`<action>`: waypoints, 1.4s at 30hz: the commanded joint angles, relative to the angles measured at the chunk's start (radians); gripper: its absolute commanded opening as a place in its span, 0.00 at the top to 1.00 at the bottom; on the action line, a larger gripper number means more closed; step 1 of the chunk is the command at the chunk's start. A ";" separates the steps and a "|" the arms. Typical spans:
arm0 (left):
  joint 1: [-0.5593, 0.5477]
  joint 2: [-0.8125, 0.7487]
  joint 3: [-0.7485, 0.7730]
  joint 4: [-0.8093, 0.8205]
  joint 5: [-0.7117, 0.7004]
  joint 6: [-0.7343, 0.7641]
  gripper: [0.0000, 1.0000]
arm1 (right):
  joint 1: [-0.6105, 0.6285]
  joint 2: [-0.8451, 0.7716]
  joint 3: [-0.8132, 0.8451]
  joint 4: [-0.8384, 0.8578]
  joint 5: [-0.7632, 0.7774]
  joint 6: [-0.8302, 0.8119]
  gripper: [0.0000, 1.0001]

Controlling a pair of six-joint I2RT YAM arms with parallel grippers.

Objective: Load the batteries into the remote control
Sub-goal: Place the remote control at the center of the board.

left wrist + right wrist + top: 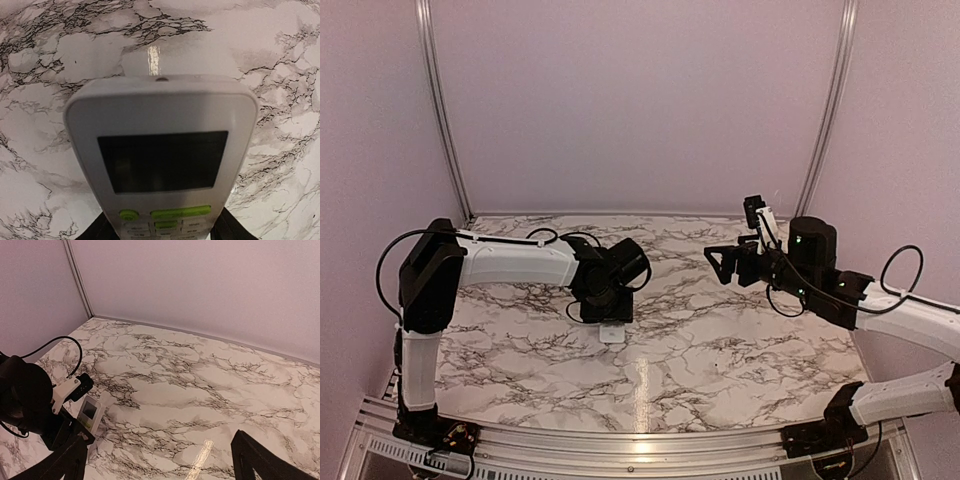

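Well, the left end effector (609,316) points down at the desk (720,350), its fingers (97,231) pinching the remote (160,107) by its long sides. The remote sticks out past the fingertips, display (162,160) end foremost. I cannot tell whether its tip touches the marble or sits just above it. Well apart, off to the right, the right end effector (718,263) hangs above the desk, jaws spread wide.

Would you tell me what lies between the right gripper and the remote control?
Nothing but bare marble tabletop separates the right gripper from the remote control; the top view shows it.
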 commanded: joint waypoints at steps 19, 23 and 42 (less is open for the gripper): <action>0.037 0.152 0.066 -0.030 0.018 0.026 0.49 | -0.007 0.038 0.010 0.041 0.039 -0.002 0.01; 0.048 0.173 0.075 -0.027 0.025 0.036 0.47 | -0.007 0.053 0.019 0.041 0.040 0.006 0.01; 0.052 0.045 0.108 0.028 0.017 0.155 0.10 | -0.007 0.095 0.061 0.026 -0.120 0.017 0.01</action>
